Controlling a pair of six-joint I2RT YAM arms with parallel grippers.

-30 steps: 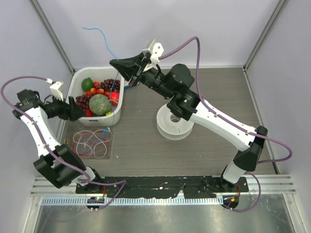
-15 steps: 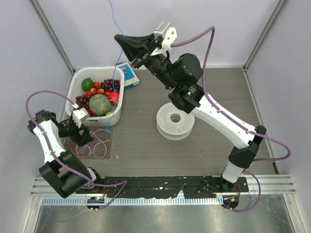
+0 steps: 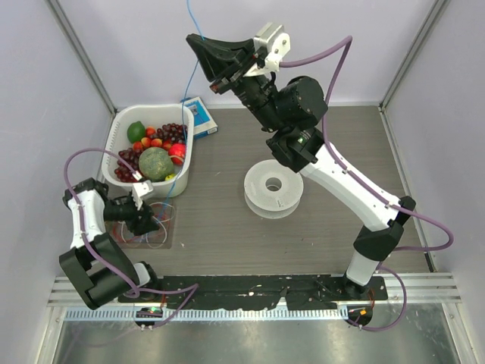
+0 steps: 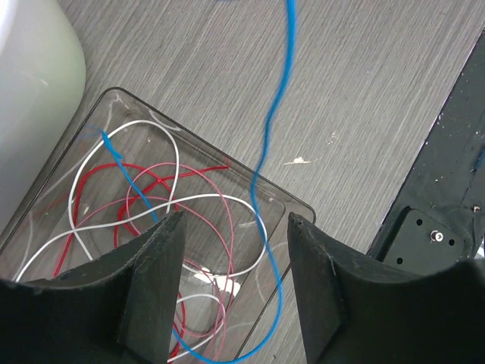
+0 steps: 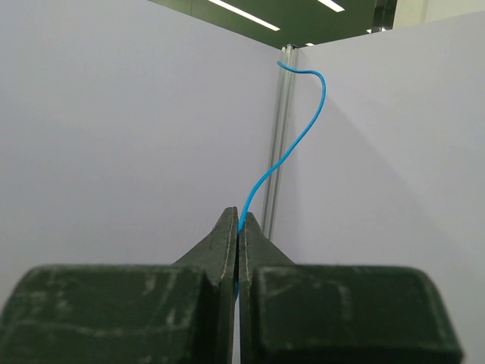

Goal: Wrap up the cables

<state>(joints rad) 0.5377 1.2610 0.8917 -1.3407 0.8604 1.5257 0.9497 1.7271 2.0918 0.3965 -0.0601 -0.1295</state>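
Observation:
My right gripper (image 3: 192, 39) is raised high near the back wall, shut on the thin blue cable (image 3: 191, 19). In the right wrist view its jaws (image 5: 239, 218) pinch the blue cable (image 5: 303, 129), whose free end curls upward. The cable hangs down to a clear tray (image 3: 171, 241) at the front left. Red cables (image 4: 148, 186) and white cables (image 4: 163, 140) lie looped in that tray (image 4: 292, 202). My left gripper (image 3: 151, 221) hovers over the tray, open. The blue cable (image 4: 267, 144) passes loosely between its fingers (image 4: 163, 273), untouched.
A white basin (image 3: 120, 126) with fruit stands behind the tray, and its wall (image 4: 34, 91) is close on the left. A blue box (image 3: 201, 118) lies beside it. A white spool (image 3: 273, 189) sits mid-table. A black base plate (image 4: 447, 197) lines the near edge.
My right gripper has lifted the blue cable higher and further back. My left arm has swung from beside the basin down over the clear tray, and its jaws have narrowed somewhat.

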